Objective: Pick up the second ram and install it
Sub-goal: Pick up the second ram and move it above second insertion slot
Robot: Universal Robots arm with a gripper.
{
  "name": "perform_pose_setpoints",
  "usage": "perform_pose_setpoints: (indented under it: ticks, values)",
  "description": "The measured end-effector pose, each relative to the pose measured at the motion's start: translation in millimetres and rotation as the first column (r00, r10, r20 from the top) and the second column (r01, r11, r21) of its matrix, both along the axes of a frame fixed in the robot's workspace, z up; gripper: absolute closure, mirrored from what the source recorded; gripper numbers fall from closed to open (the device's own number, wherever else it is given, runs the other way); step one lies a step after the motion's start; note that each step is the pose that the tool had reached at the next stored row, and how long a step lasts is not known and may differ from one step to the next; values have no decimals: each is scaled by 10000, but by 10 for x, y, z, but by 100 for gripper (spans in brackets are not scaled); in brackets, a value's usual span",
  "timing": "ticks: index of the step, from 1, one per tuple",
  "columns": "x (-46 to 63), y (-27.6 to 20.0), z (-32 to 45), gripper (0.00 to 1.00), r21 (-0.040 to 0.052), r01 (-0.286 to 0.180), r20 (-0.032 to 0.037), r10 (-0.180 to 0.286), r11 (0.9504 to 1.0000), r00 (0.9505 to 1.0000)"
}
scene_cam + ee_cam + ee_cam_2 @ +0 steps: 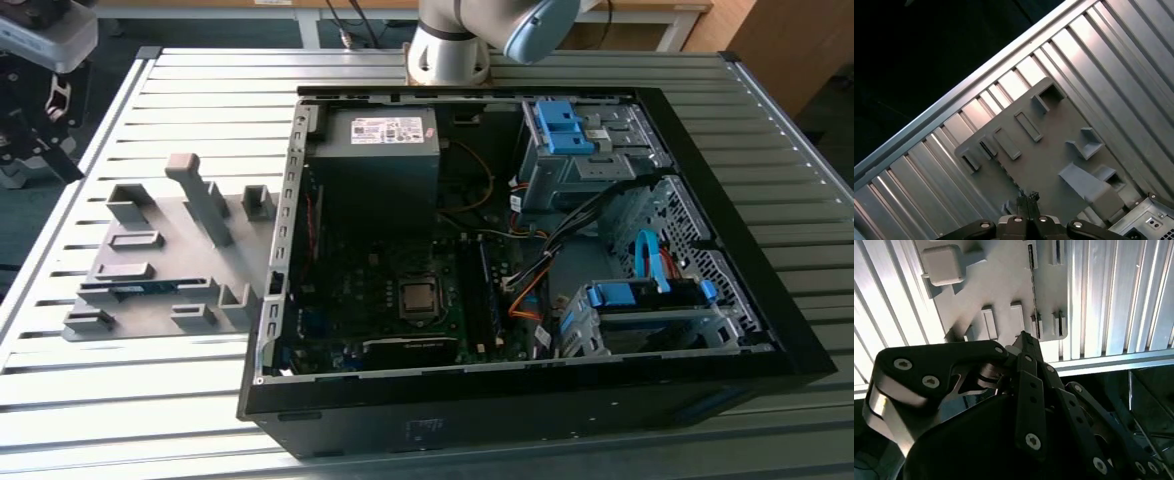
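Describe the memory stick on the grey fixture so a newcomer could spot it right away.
Find the open computer case on the slatted metal table; the grey fixture lies beside it, on the exterior view's left. Low on the fixture in that view sits the ram, the one long, thin blue-green strip among plain grey blocks.

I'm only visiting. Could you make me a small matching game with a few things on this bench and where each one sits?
Things:
1. second ram
2. power supply
3. arm base
4. processor socket

Places:
A. middle of the motherboard
B. on the table, beyond the computer case
C. in the grey fixture beside the case
D. inside the case, far corner toward the exterior view's left

Pairs: 1-C, 2-D, 3-B, 4-A
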State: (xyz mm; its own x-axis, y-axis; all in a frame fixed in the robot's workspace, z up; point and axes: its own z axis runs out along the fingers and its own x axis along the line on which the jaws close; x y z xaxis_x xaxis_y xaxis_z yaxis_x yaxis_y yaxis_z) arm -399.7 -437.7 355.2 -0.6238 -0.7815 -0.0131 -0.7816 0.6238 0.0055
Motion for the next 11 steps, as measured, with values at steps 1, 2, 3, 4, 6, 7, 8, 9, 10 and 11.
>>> perform_pose_setpoints:
  ticks: [1, 2, 3, 4, 6, 7, 8, 9, 10, 11]
  values:
    - [0, 0, 0, 89, 0, -180, 0, 180, 9998, 9998]
    - [0, 0, -1, 89, 0, -360, 0, 360, 9994, 9994]
    - [0, 0, -1, 89, -1, -540, 0, 540, 9985, 9985]
    - [0, 0, -2, 89, -1, -719, -1, 719, 9974, 9974]
    - [0, 0, -3, 89, -1, -1085, -1, 1085, 9941, 9941]
    - [0, 0, -3, 89, -1, -1258, -1, 1258, 9921, 9921]
    - [0, 0, -4, 89, 0, -1430, 0, 1430, 9897, 9897]
    - [0, 0, -5, 89, 0, -1597, 0, 1597, 9872, 9872]
    - [0, 0, -6, 89, -1, -1760, 0, 1760, 9844, 9844]
    - [0, 0, -7, 89, 0, -1909, 0, 1909, 9816, 9816]
